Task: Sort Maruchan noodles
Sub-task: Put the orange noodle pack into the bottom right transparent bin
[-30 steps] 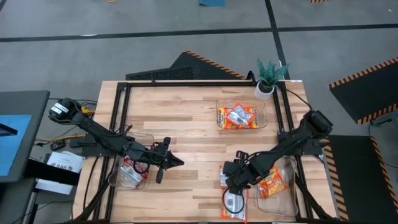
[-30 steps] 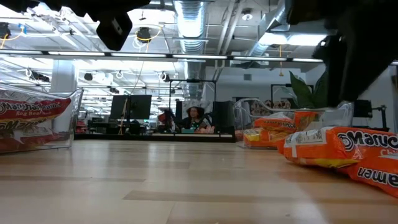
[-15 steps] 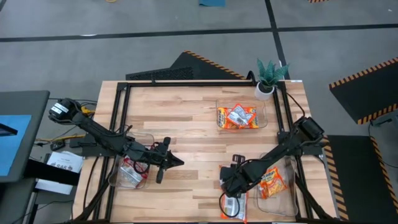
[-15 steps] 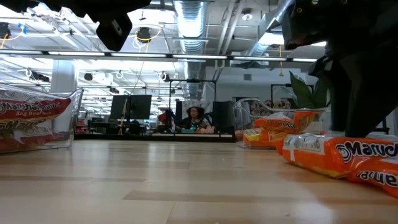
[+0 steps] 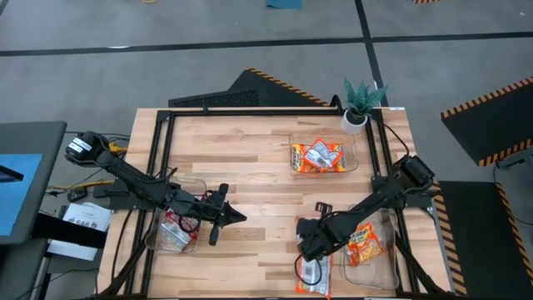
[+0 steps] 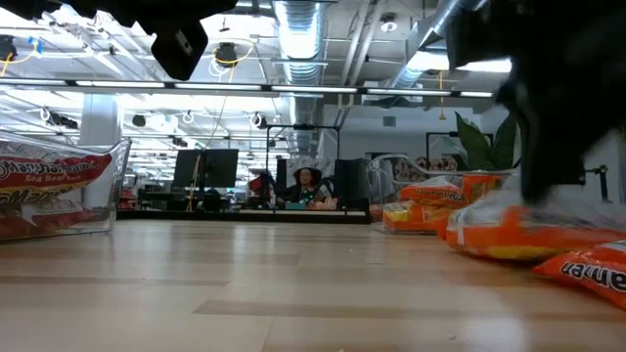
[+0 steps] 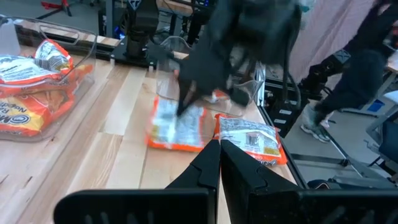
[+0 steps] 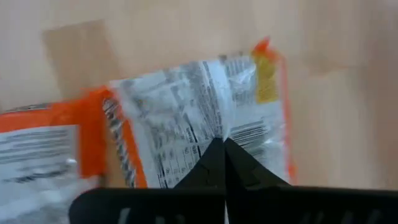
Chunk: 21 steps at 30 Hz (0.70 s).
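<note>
Two orange Maruchan noodle packets lie on the table near its front edge. One [image 5: 302,227] is under my right gripper [image 5: 306,243], which is shut on its white printed back [image 8: 199,118]. The other packet [image 5: 312,272] lies just nearer the front edge [image 7: 249,138]. A clear bin [image 5: 321,157] at the far right holds orange packets, a second bin [image 5: 369,247] at the right holds one, and a left bin [image 5: 173,232] holds two red ones. My left gripper [image 5: 238,218] hovers shut right of that left bin, holding nothing. My right gripper has its shut fingertips on the middle of the packet's printed back face [image 8: 210,134], coming from above and slanting from the table's right. The fingertips hide whether a fold of wrapper sits between them. The packet [image 6: 518,233] shows blurred, low over the wood.
A small potted plant [image 5: 360,104] stands at the far right corner. Black frame rails [image 5: 162,158] run along the table's edges. Bare wood [image 5: 233,158] fills the middle and far left. A person sits far off in the room behind the table [image 6: 306,186].
My right gripper has gone slightly down and toward the table's near edge onto the orange packet, and has shut there. The packet, sharp in the low view half a second ago, now shows blurred.
</note>
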{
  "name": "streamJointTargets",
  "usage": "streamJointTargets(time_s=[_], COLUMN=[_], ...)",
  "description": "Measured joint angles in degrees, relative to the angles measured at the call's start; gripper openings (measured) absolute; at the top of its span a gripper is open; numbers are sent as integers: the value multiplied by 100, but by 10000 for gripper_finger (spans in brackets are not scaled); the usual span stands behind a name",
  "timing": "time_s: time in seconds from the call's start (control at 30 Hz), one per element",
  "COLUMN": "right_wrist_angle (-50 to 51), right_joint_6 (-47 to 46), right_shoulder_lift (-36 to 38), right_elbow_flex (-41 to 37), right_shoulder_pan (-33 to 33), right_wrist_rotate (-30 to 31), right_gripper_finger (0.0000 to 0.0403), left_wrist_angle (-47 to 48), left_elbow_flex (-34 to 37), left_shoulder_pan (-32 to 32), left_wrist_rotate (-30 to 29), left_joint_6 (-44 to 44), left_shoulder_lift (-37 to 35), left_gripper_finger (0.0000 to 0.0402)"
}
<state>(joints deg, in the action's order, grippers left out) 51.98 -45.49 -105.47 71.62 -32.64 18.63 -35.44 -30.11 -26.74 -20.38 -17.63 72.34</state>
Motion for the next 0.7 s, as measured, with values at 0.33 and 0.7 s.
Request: streamJointTargets(time_s=[0.33, 0.7], right_wrist_angle=[109, 1615], right_joint_6=[-120, -993], right_shoulder_lift=[1193, 2193], right_elbow_flex=[69, 470], right_shoulder_pan=[-212, -885], right_wrist_rotate=[844, -98], right_gripper_finger=[6, 6], left_wrist_angle=[14, 17], left_elbow_flex=[0, 0], left_shoulder_pan=[-1, 0], left_wrist_rotate=[-66, -118], left_joint_6=[4, 15], left_shoulder_lift=[0, 0], left_gripper_finger=[0, 0])
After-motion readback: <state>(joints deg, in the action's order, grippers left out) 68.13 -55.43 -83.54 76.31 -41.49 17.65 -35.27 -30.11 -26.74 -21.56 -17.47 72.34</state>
